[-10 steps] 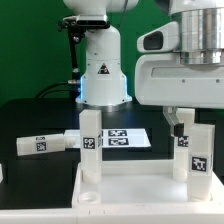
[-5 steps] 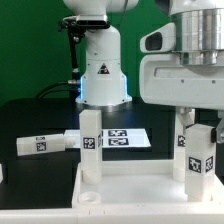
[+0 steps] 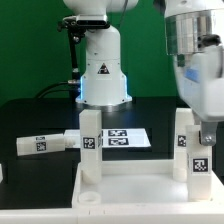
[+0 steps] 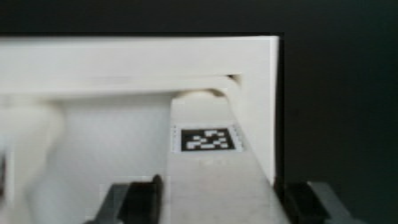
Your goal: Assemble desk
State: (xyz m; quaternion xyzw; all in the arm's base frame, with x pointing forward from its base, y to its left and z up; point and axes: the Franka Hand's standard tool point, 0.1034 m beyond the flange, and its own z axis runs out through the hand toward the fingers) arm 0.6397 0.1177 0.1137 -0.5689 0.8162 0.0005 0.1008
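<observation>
The white rimmed tabletop [image 3: 130, 182] lies at the front of the exterior view. One tagged leg [image 3: 90, 145] stands upright at its back left corner and another leg [image 3: 182, 142] at its back right. A third tagged leg [image 3: 200, 162] stands just in front of that one at the right edge, under my gripper [image 3: 206, 132]. In the wrist view my gripper [image 4: 226, 202] has a dark finger [image 4: 135, 202] against each side of this leg [image 4: 214, 150]. The leg's far end meets a corner of the tabletop [image 4: 107, 70].
A loose tagged leg [image 3: 40, 143] lies on the black table at the exterior view's left. The marker board [image 3: 128, 138] lies behind the tabletop. The white robot base [image 3: 100, 70] stands at the back. My arm's large blurred body fills the upper right.
My arm's hand has turned in place and is blurred with motion. The leg under it has stayed in almost the same place. The other legs have not moved.
</observation>
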